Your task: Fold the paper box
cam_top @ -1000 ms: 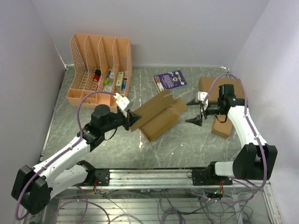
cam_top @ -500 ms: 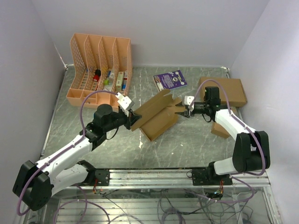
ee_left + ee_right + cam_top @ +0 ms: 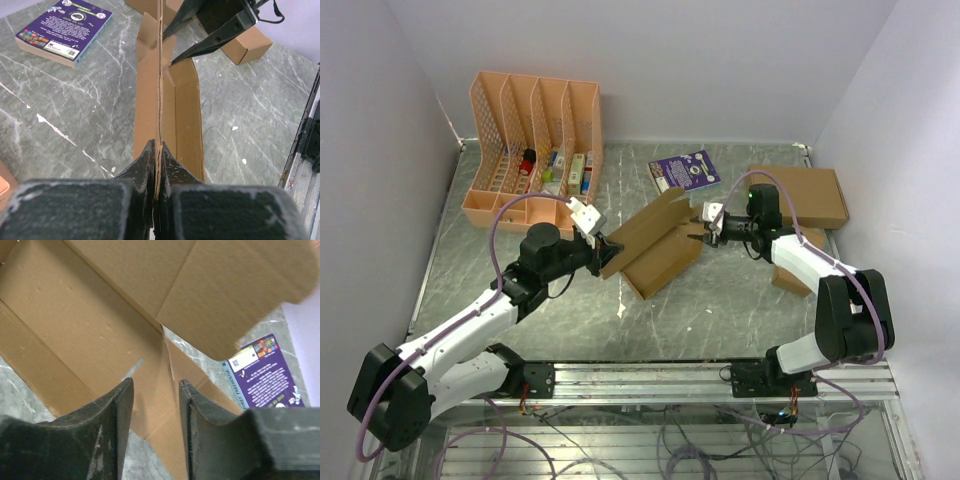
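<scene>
The grey marbled table (image 3: 720, 310) carried one of each item: three cardboard pieces, one rack and one book, with two arms working over them. The peach plastic file rack (image 3: 535, 130) with four slots stood at the far left, unmoved. The wide flat brown cardboard box (image 3: 810, 195) lay at the far right; a second earlier the right arm had hidden much of it, and now it showed almost whole.

The paper box (image 3: 655, 245) (image 3: 180, 115) (image 3: 100, 315), a creased brown die-cut sheet with flaps, sat mid-table as before, one long panel raised on edge above its trough. The purple paperback book (image 3: 684, 170) (image 3: 65, 27) (image 3: 265, 375) lay just beyond it. The small brown oblong carton (image 3: 790, 278) (image 3: 250, 45) rested near the right edge, partly under the right forearm.

The left gripper (image 3: 603, 245) (image 3: 157, 150) stayed clamped on the near end of the raised panel. The right gripper (image 3: 698, 225) (image 3: 155, 385), a second ago just right of the sheet's far end with jaws wide, had reached across to the sheet's far-end flaps, its jaws now partly apart with nothing visibly pinched; whether they touched cardboard could not be told.
</scene>
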{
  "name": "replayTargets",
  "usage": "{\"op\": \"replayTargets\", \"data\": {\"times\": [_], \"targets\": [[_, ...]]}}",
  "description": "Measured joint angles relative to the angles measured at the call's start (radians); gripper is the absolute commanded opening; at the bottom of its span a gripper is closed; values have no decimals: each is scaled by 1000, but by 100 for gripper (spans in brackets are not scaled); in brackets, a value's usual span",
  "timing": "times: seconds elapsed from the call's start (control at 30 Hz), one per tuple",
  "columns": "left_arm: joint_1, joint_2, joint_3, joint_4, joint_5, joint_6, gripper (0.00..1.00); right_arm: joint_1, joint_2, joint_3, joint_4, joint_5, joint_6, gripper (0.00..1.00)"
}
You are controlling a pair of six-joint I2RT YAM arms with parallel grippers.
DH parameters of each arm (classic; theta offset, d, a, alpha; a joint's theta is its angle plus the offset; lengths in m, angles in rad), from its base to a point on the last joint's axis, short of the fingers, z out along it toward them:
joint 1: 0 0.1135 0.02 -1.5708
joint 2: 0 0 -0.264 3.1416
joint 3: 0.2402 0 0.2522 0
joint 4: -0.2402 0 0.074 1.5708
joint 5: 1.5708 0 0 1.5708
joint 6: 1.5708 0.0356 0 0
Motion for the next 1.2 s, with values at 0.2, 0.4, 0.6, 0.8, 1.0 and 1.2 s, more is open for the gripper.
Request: {"op": "replayTargets", "data": {"times": [0.2,0.4,0.6,0.8,1.0,1.2], "targets": [[0,11,0,27,0,-19,7,44,8,-1,2,32,-3,22],[0,23,0,58,-1,-49,7,53,-21,-37,15,48,5,8],[0,29,0,80,-1,-83,7,84,-35,-42,52,91,78,3],[-6,55,0,105,0,-109,7,147,-31,-34,71,190,148,2],[-9,94,0,142,4,-112,7,176,-9,-2,55,244,162,6],[-10,106,1,119,-41,-113,7,167,-8,34,-28,253,132,31]]}}
